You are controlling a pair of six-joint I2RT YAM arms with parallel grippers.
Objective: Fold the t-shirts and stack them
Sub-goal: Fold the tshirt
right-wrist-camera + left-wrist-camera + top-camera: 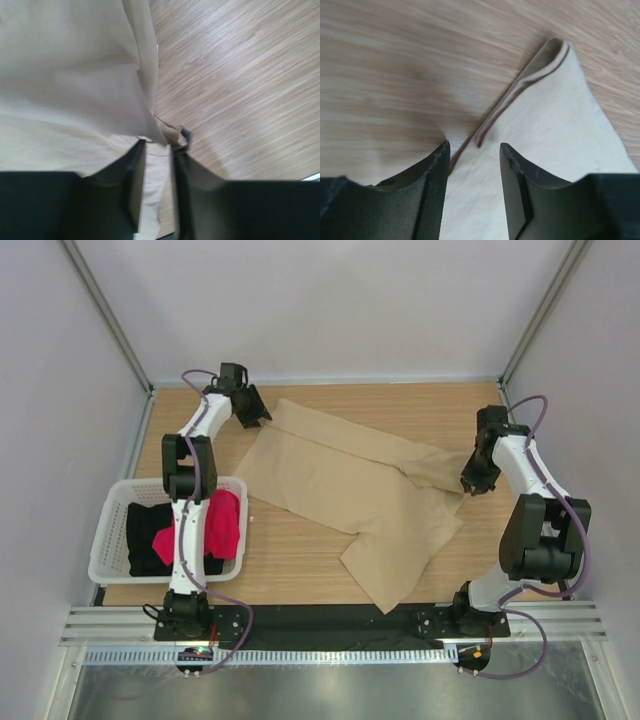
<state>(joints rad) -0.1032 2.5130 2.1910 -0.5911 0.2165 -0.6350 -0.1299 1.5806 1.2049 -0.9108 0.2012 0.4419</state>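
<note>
The right claw, at 6 o'clock, is slightly open at a narrow fold of the tan t-shirt. The cloth spreads from there toward 9 through 12 o'clock. Bare wood-grain tabletop fills 1 to 4 o'clock.

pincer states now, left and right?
Left pincer: open, over the tan shirt corner.
Right pincer: slightly open, at the tan shirt.

The tan t-shirt is soft matt cloth with a stitched hem. Under it the bench is pale wood grain with a slight sheen. Beside the shirt, the basket is white slotted plastic holding a red-pink t-shirt and a black t-shirt, both matt cloth. The left claw and right claw look like dull black plastic.
</note>
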